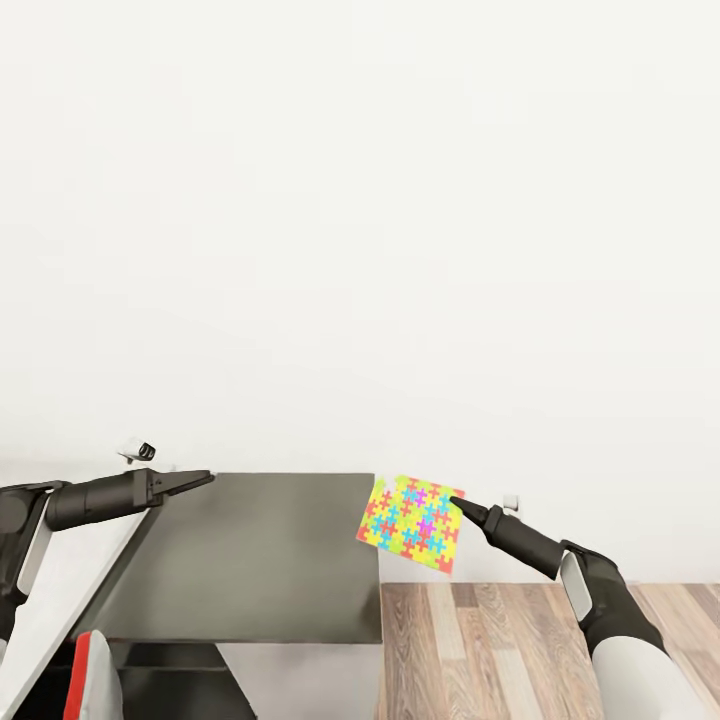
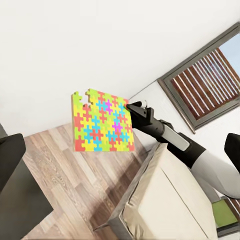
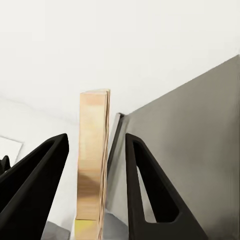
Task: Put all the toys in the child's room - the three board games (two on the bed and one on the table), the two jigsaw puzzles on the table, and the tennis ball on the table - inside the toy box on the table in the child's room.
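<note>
My right gripper is shut on one jigsaw puzzle, a thin multicolour square. It hangs tilted in the air just off the right end of the table's dark grey cabinet section. In the right wrist view the puzzle's pale edge stands between the two black fingers. The left wrist view shows the puzzle held above the wood floor. My left gripper hovers over the cabinet's back left corner, open and empty, its fingers spread wide. The toy box and tennis ball are out of view.
A plain white wall rises behind the table. Brown plank floor lies right of the cabinet. The cream bed stands beyond the puzzle, with a green patch seen through a window behind it, too small to identify. A window with blinds is on the far wall.
</note>
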Robot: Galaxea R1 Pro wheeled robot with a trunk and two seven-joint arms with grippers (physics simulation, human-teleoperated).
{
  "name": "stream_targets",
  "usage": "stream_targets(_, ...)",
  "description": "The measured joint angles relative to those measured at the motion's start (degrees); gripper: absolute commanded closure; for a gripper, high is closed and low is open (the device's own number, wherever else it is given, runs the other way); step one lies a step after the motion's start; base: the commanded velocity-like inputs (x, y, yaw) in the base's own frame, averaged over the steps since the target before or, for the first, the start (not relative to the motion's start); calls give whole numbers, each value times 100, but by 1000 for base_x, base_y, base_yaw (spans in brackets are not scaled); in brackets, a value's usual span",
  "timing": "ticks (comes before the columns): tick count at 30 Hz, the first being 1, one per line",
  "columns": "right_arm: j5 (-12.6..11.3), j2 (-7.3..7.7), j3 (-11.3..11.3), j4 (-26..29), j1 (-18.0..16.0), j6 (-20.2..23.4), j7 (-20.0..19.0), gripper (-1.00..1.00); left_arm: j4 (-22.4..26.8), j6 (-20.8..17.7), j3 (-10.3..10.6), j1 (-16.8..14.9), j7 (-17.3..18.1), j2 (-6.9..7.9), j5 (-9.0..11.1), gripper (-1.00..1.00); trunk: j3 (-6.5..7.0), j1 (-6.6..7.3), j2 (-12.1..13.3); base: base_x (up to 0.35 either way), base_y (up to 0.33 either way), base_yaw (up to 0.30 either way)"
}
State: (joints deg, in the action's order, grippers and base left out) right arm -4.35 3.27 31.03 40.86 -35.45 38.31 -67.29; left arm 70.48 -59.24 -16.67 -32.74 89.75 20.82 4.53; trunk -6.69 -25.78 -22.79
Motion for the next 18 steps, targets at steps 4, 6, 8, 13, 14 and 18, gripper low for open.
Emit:
stream_targets(4, 9, 1, 0, 2, 0, -1, -1, 100, 0, 0, -1, 0, 0, 0, 1, -100, 0, 2, -1, -146, 0, 0)
stream_targets(6, 11, 0, -2, 1, 0, -3, 4, 100, 0, 0, -2, 0, 0, 0, 1, -100, 0, 2, 0, -35, 0, 0)
stream_targets(8, 17, -1, -7, 2, 0, -4, 6, 100, 0, 0, -3, 0, 0, -1, 0, -100, 0, 3, 0, -12, 0, 0)
stream_targets(13, 23, 6, -5, 3, 0, -6, 4, 100, -1, 0, -3, 0, 0, 0, 2, -100, 0, 3, 0, -13, -95, 0)
stream_targets(14, 24, 6, -3, 4, 0, -6, 3, 100, -1, 0, -1, 1, -1, 0, 2, -100, 0, 2, 0, -76, -187, 0)
stream_targets(18, 22, 7, -3, 3, 0, -6, 4, 100, 0, 0, -3, 0, 0, 0, 2, -100, 0, 1, 1, -196, -99, 0)
